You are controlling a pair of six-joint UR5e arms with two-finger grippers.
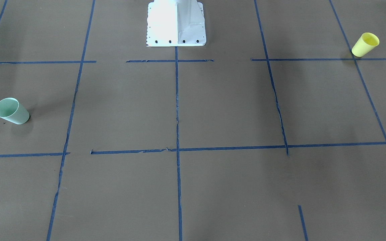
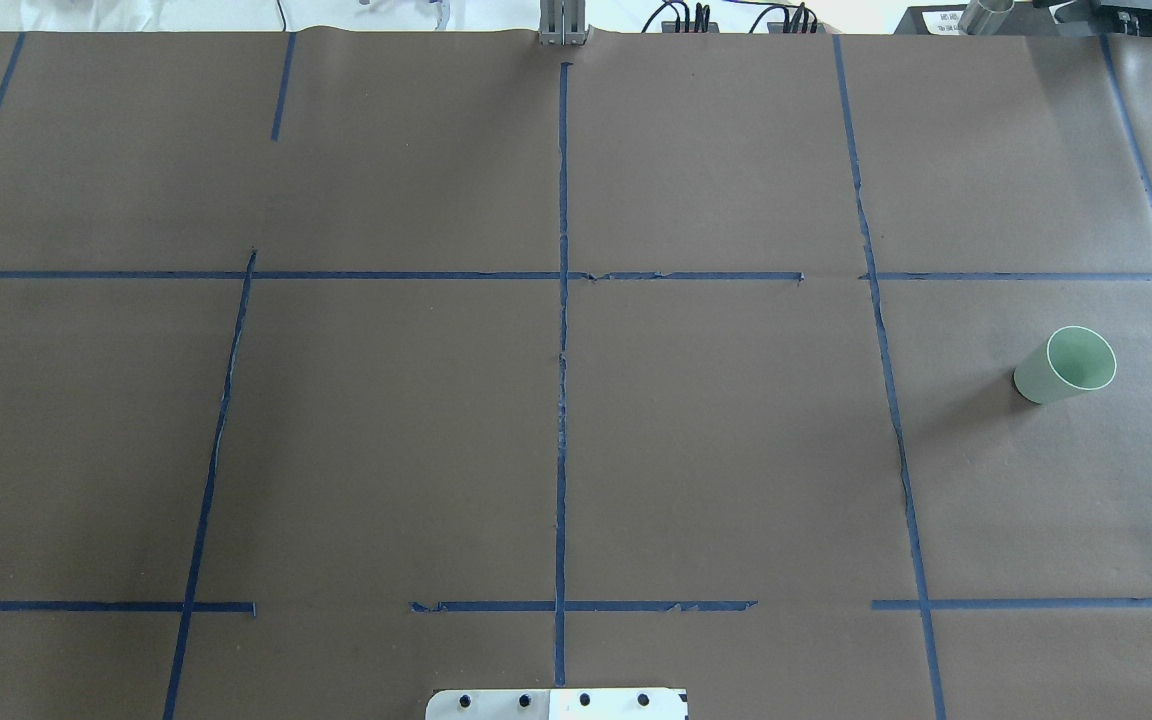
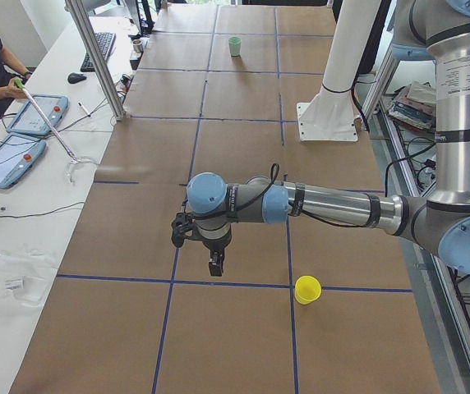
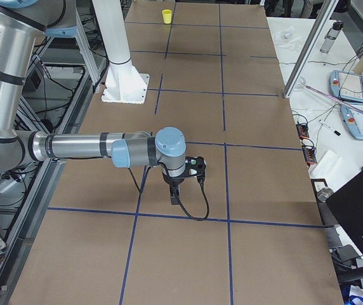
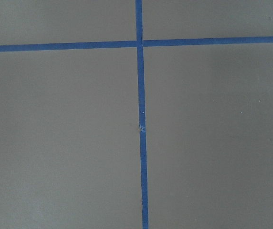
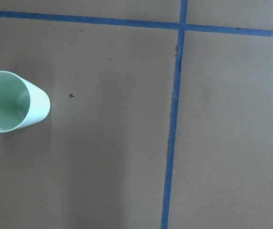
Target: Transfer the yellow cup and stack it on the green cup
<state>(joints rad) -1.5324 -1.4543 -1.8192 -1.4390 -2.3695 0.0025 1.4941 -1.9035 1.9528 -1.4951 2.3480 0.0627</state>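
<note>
The yellow cup (image 1: 365, 44) stands upright on the brown table at the robot's left end, and it also shows in the exterior left view (image 3: 306, 289) and far off in the exterior right view (image 4: 166, 16). The green cup (image 1: 11, 111) stands upright at the robot's right end, and it also shows in the overhead view (image 2: 1066, 365) and the right wrist view (image 6: 12, 101). My left gripper (image 3: 216, 264) hangs over the table, apart from the yellow cup. My right gripper (image 4: 175, 198) hangs over bare table. I cannot tell whether either gripper is open or shut. Both look empty.
The white robot base (image 1: 176, 23) stands at the table's middle rear edge. Blue tape lines (image 2: 562, 330) form a grid on the brown paper. A side table with tablets (image 3: 21, 135) and a metal pole (image 3: 99, 57) runs along the operators' side, where a person stands.
</note>
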